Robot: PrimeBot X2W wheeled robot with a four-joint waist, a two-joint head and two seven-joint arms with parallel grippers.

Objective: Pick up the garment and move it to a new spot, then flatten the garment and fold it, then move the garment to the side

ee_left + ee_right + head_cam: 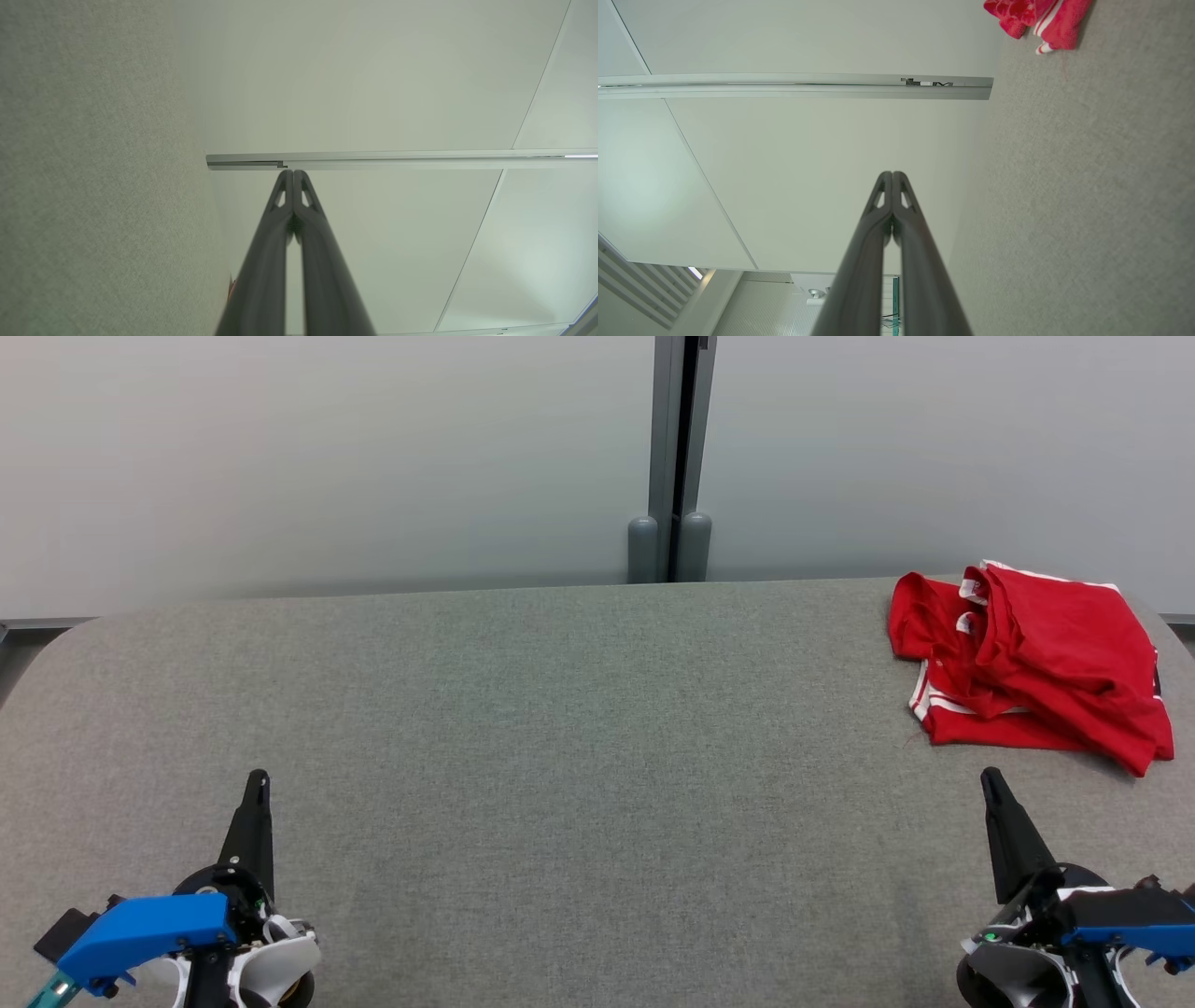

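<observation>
1. Nearest, the left gripper [259, 782] is seen at the lower left and the right gripper [991, 778] at the lower right, each pressed closed on nothing.
2. Between them, a wide open stretch of the grey table [597, 728] is presented.
3. Farther right, the crumpled red garment [1036, 663] is found at the table's far right edge, ahead of the right gripper and apart from it.
4. Behind the far edge, pale wall panels [327, 457] are joined by a grey post [665, 457].

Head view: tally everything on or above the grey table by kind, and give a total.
Red garment: 1
Grippers: 2, the left gripper and the right gripper, jaws shut on both
Total: 3
</observation>
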